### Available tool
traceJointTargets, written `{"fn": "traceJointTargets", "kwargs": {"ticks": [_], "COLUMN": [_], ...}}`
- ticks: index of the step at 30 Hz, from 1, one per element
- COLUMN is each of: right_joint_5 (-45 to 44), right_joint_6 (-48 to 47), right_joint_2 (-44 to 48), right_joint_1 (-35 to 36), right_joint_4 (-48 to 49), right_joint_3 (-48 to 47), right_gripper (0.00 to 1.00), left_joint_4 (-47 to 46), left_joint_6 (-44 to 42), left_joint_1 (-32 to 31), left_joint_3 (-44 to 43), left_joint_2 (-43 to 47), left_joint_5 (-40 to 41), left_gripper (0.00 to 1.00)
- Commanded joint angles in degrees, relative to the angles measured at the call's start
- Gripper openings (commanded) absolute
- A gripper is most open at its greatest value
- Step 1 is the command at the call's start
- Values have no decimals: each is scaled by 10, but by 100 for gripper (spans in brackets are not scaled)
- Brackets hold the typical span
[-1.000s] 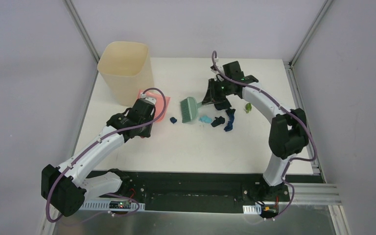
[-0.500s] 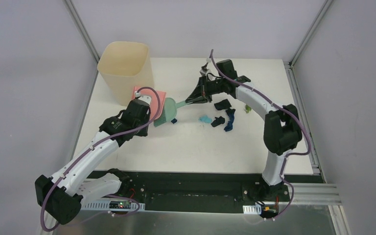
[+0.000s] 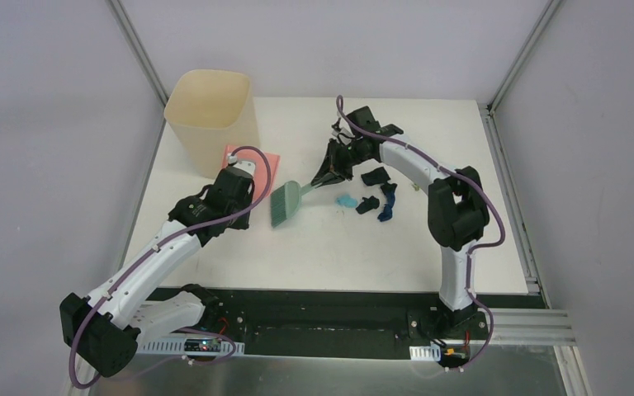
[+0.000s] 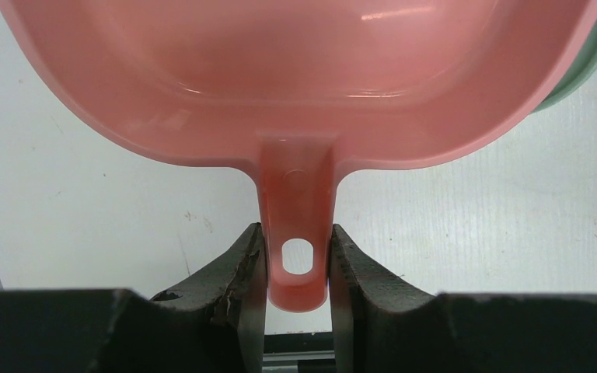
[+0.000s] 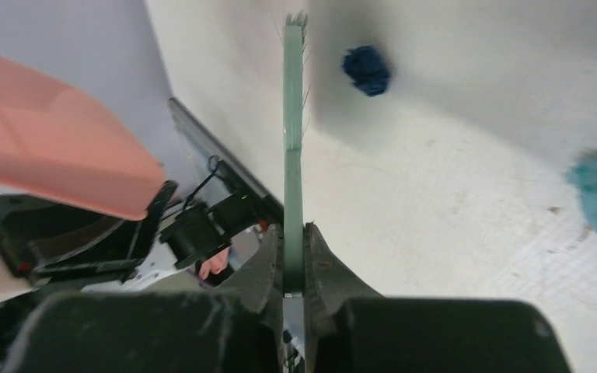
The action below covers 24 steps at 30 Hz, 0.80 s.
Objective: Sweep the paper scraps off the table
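My left gripper [image 3: 243,188] is shut on the handle of the pink dustpan [image 3: 257,162]. The left wrist view shows the handle [image 4: 296,225] clamped between the fingers [image 4: 245,268], with the pan [image 4: 303,78] empty. My right gripper [image 3: 325,173] is shut on the teal brush [image 3: 286,203], whose head lies just right of the dustpan. In the right wrist view the brush [image 5: 293,140] is edge-on, with a dark blue scrap [image 5: 366,70] beside its tip. A light blue scrap [image 3: 346,200], two black scraps [image 3: 375,176] [image 3: 368,205] and a dark blue scrap [image 3: 388,202] lie right of the brush on the table [image 3: 322,247].
The tall cream bin [image 3: 212,115] stands at the back left, just behind the dustpan. Metal frame posts run along both sides of the table. The black front edge [image 3: 322,309] carries both arm bases.
My right gripper has swung left with the brush, moving its head left and nearer, up to the dustpan. The small dark blue wad is now hidden in the top view. The left arm shifted slightly.
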<state>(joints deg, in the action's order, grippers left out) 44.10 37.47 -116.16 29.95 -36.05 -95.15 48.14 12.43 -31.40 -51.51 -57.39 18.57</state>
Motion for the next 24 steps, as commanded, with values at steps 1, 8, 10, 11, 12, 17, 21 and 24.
{"fn": "traceJointTargets", "kwargs": {"ticks": [1, 8, 10, 11, 12, 17, 21, 24], "right_joint_5": [-118, -211, -204, -198, -195, -177, -146, -100], "right_joint_6": [-54, -56, -55, -55, -55, -80, -128, -164], "right_joint_2": [40, 78, 96, 109, 123, 181, 211, 253], "right_joint_1": [1, -20, -42, -55, -71, -157, -201, -212], "right_joint_4": [-74, -107, -110, -111, -112, -138, -175, -172], "right_joint_3": [-24, 6, 23, 33, 43, 86, 98, 111], "right_gripper": [0, 0, 0, 0, 0, 0, 0, 0], "left_joint_4": [-21, -22, -22, -23, -25, -28, -29, -22], "left_joint_6": [-2, -8, -8, -9, -11, -26, -42, -49], "left_joint_1": [4, 4, 4, 4, 4, 4, 3, -11], "left_joint_3": [-9, -12, -13, -13, -12, -21, -34, -44], "left_joint_2": [0, -19, -24, -26, -28, -64, -117, -159], "left_joint_5": [10, -1, -6, -10, -15, -51, -116, -172], "left_gripper": [0, 0, 0, 0, 0, 0, 0, 0]}}
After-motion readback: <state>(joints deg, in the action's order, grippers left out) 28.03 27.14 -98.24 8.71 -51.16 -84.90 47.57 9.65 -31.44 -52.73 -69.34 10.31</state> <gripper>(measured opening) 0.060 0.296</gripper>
